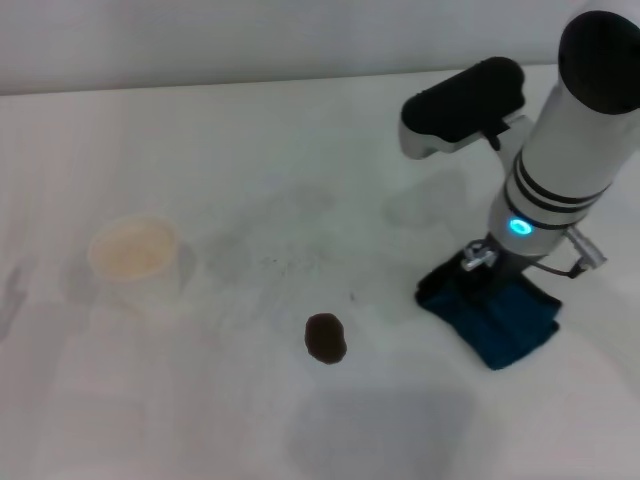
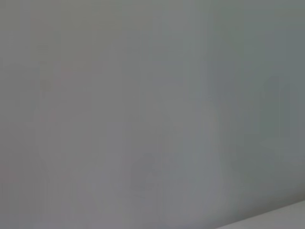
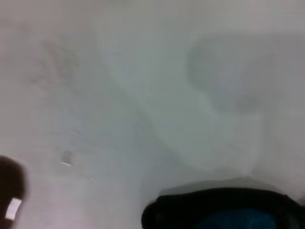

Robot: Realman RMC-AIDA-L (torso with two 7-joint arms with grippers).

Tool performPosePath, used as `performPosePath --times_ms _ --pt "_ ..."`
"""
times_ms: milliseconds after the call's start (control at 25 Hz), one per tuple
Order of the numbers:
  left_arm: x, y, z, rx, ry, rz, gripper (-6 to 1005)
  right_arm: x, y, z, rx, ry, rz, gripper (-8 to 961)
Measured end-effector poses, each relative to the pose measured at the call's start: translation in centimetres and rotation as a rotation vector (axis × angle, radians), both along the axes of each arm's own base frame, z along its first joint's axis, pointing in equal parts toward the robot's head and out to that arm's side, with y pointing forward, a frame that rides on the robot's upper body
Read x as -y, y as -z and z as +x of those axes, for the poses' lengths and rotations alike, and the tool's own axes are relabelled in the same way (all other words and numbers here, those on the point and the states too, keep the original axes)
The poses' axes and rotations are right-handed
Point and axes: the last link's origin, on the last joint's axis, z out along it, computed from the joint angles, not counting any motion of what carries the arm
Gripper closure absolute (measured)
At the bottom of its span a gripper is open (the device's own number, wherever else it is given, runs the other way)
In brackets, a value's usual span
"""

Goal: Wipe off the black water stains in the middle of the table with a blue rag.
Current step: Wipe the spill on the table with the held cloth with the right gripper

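**Right gripper down on the rag, stain untouched nearby**

Right gripper (image 1: 478, 268) comes first in the head view: it points down at the far edge of the blue rag (image 1: 500, 322), which lies flat on the table (image 1: 200, 400) on the robot's right. The arm's white body and black wrist housing cover the fingertips, so I cannot tell whether they are spread, pressed together or pinching the cloth. A blue ring light glows on the wrist. The dark stain (image 1: 326, 337) sits on the bare tabletop to the left of the rag, apart from it and near the middle of the table. Farther left stands a pale cup (image 1: 136, 256), well apart from both. Faint grey smears mark the surface behind the stain. The left arm is not in sight.

From the left wrist, only a flat grey surface shows, with a paler strip at one corner.

From the right wrist, the white table (image 3: 143, 95) fills most of the picture. The rag (image 3: 228, 210) shows as a dark fold with a hint of blue at one edge, and the stain (image 3: 10, 191) appears at the opposite edge, apart from the rag.
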Motion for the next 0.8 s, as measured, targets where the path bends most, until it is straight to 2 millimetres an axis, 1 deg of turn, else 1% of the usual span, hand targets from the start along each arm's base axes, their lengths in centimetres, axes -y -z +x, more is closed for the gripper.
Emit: performPosePath --times_ms 240,400,640,800 --pt "-0.5 0.1 0.0 -0.003 -0.005 -0.009 138 -0.3 1.7 -2.7 -0.057 -0.111 -0.049 890" --pt "-0.8 0.1 0.2 -0.004 0.000 -0.010 138 0.0 3.6 -4.5 -0.086 -0.171 -0.105 889" --pt "-1.2 0.3 0.6 0.003 0.011 -0.010 137 1.1 6.9 -6.3 -0.114 -0.221 -0.215 892" --pt "-1.2 0.3 0.6 0.004 0.011 -0.010 137 2.3 8.2 -8.2 -0.127 -0.258 -0.276 895"
